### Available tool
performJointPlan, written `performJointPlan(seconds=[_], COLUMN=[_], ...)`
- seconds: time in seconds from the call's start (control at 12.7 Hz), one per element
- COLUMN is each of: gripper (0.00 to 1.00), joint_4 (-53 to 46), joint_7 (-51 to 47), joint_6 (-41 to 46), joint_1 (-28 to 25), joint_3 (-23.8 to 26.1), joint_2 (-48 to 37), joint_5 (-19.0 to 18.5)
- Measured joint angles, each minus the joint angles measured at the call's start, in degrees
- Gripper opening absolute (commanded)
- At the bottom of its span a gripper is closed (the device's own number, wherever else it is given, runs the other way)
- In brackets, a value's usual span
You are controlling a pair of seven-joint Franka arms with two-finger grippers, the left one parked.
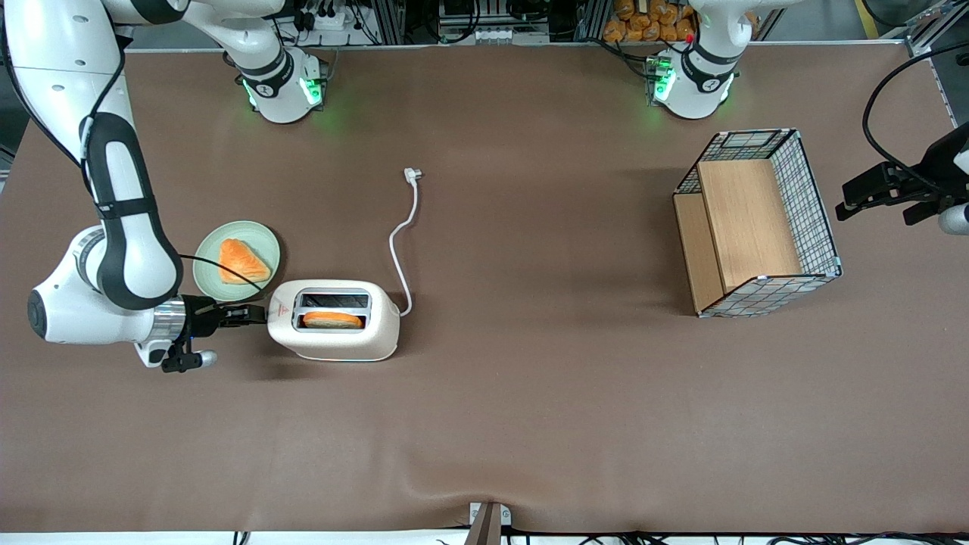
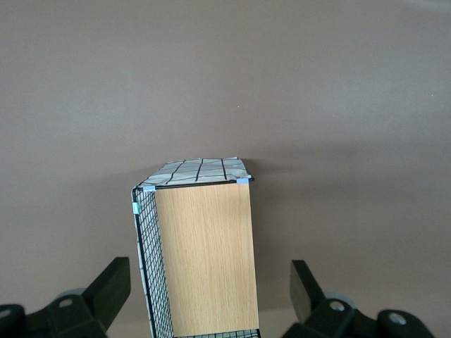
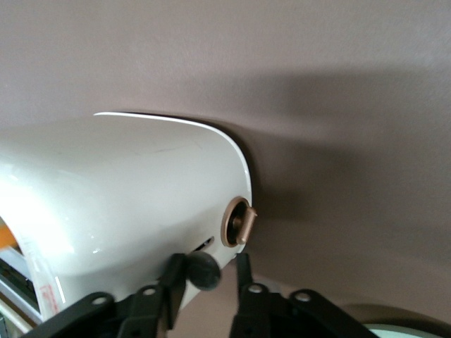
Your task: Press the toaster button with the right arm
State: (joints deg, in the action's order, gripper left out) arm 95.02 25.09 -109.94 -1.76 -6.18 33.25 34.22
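The brown bench (image 1: pixel 530 416) fills nearly the whole front view. The right arm (image 1: pixel 113 227) is seen down the left edge of that frame, its wrist bent toward the toaster (image 1: pixel 337 333). A wire basket with wooden panels (image 1: pixel 757 223) lies at right of centre, toward the parked arm's end. The cream-white toaster is found at lower left of centre, an orange slice standing in the slot nearer the camera (the other slot looks dark). Its white cord (image 1: pixel 401 242) runs up the frame to a plug. A pale green plate (image 1: pixel 261 238) carrying an orange slice (image 1: pixel 242 261) sits just beside the toaster. The tool (image 1: pixel 246 314) is held at the toaster's narrow end, its fingers (image 3: pixel 243 274) slightly parted around a dark round piece, gripping nothing, with the toaster button (image 3: pixel 239 224) just beside them.
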Motion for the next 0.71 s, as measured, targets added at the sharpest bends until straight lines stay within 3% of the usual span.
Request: performJointPlan(seconds=[0.32, 0.71], gripper=[1.0, 1.0], joint_4=[-1.5, -5.9], joint_7=[-0.1, -2.1], joint_6=[1.8, 10.1], joint_1=[0.0, 0.4], joint_3=[-0.2, -1.1], joint_2=[-2.0, -4.8], joint_5=[-3.0, -7.3])
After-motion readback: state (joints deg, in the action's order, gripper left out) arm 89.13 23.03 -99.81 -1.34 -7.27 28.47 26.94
